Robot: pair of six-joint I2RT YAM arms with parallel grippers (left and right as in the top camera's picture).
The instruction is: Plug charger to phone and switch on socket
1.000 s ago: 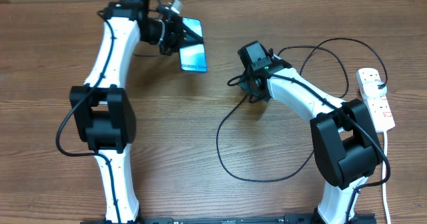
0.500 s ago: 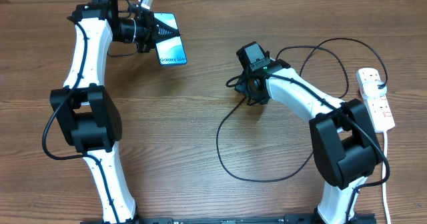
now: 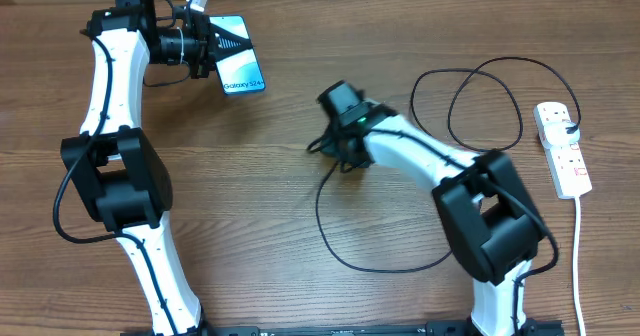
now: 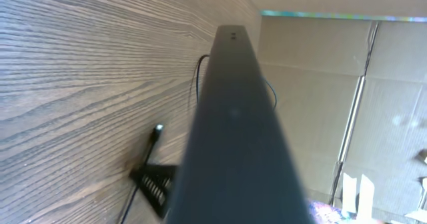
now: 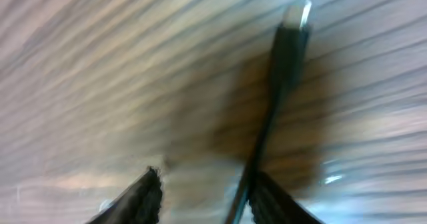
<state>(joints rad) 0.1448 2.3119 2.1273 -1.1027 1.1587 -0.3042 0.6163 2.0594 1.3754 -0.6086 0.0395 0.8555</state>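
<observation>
Overhead, the phone (image 3: 243, 69) is seen at the far left of the tabletop (image 3: 250, 206). It is pinched across its middle by the left pincer (image 3: 222, 46), whose fingers are pressed together on it, and its lit blue screen is turned upward. The charger (image 3: 318, 214) is laid in wide loops over the middle and the right of the tabletop. In the right wrist view its connector tip (image 5: 293, 16) is found just ahead of the right pincer (image 5: 203, 187), whose fingers (image 5: 143, 196) are spread apart. The cable runs back between them, close along the inner side of one finger. The socket (image 3: 562, 148) is placed at the right edge, well apart from both pincers, with its white cord (image 3: 578, 266) led toward the near edge.

Brown wood grain is shown on the whole tabletop, and a cardboard wall (image 4: 320, 84) is seen behind it in the left wrist view.

The middle of the left wrist view is covered by the dark edge of the phone, so the fingers on it are hidden there. The right wrist picture is blurred, and it cannot be told whether the cable is touched by the finger beside it.
</observation>
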